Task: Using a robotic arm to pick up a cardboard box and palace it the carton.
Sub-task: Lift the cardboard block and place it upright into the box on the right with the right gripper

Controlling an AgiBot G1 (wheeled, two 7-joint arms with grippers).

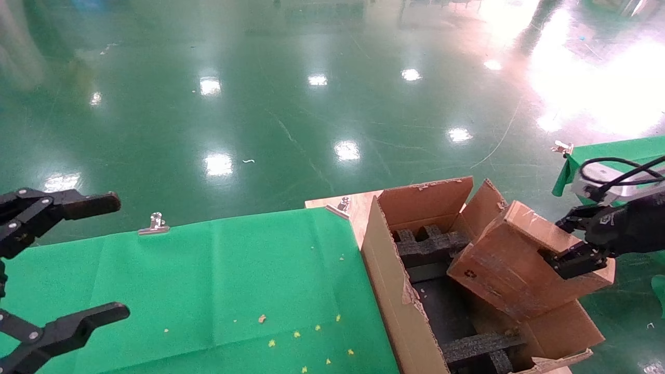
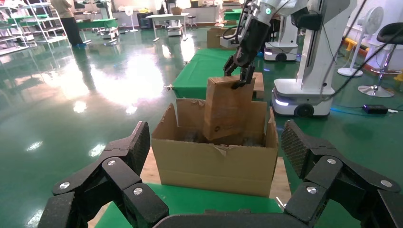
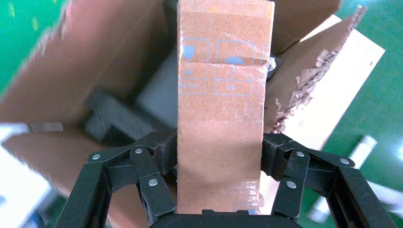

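A: Right claw (image 1: 574, 241) pinching the cardboard box (image 1: 511, 265) by its broad sides, tilted, lower end inside the carton (image 1: 387, 291).
B: Left claw (image 1: 78, 259) spread wide, hovering over the green tabletop (image 1: 218, 280).

My right gripper (image 1: 576, 241) is clamped on the cardboard box (image 1: 511, 259) over the carton (image 1: 395, 291); my left gripper (image 1: 78, 262) hangs spread wide, well left of it.
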